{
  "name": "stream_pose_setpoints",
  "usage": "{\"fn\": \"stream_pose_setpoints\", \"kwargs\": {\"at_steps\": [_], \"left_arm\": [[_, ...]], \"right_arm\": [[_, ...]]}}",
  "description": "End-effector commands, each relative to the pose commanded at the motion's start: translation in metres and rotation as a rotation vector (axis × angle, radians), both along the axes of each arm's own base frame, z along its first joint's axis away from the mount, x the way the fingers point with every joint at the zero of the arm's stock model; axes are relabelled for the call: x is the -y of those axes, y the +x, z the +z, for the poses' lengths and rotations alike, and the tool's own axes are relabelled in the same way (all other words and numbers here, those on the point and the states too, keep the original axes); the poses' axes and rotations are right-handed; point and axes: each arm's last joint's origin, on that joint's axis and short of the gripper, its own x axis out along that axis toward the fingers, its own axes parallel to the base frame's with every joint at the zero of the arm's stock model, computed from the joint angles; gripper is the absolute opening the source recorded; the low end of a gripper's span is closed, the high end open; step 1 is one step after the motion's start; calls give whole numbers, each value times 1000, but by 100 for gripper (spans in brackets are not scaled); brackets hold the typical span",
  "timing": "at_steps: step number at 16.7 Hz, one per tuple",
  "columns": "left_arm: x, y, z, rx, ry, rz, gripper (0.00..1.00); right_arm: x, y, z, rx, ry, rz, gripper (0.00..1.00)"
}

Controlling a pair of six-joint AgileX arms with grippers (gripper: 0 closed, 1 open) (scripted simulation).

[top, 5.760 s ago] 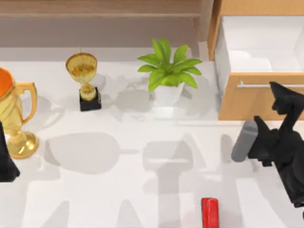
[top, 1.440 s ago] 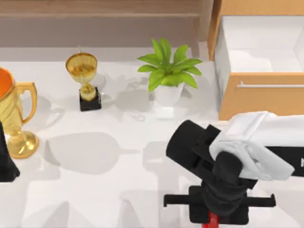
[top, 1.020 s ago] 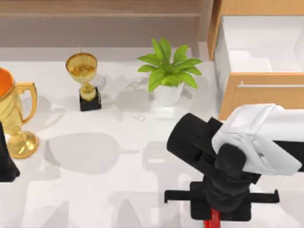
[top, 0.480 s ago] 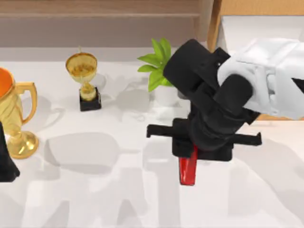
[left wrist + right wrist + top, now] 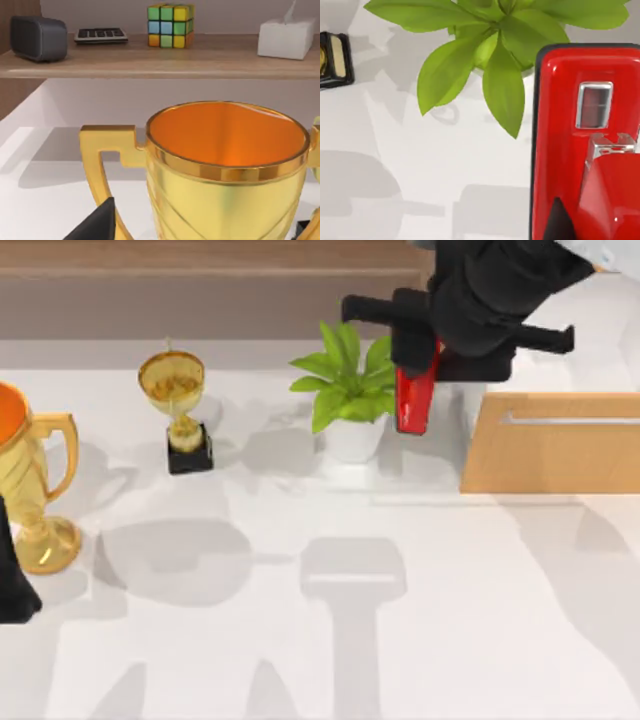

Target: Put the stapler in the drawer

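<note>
While the right claw (image 5: 418, 365) hung high over the tabletop's (image 5: 300, 640) far right corner, it gripped the stapler (image 5: 413, 400), whose red body pointed down beside the potted plant (image 5: 352, 390) and just left of the drawer (image 5: 555, 440). Half a second earlier the arm had carried it lower and nearer mid-tabletop; it had since risen and swung toward the far edge. Open room lay along the near edge. The left claw (image 5: 12, 580) sat parked at the left edge by the large trophy (image 5: 30, 490); I cannot tell its state.
</note>
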Motion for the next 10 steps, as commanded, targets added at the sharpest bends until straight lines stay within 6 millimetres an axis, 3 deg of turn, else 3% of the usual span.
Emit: {"fn": "stream_pose_setpoints", "kwargs": {"at_steps": [5,10], "left_arm": [[0,0,0,0,0,0,100],[0,0,0,0,0,0,100]], "right_arm": [[55,59,15,42,-68,-44,0],[111,102,-17,-67,-168,-60,0]]}}
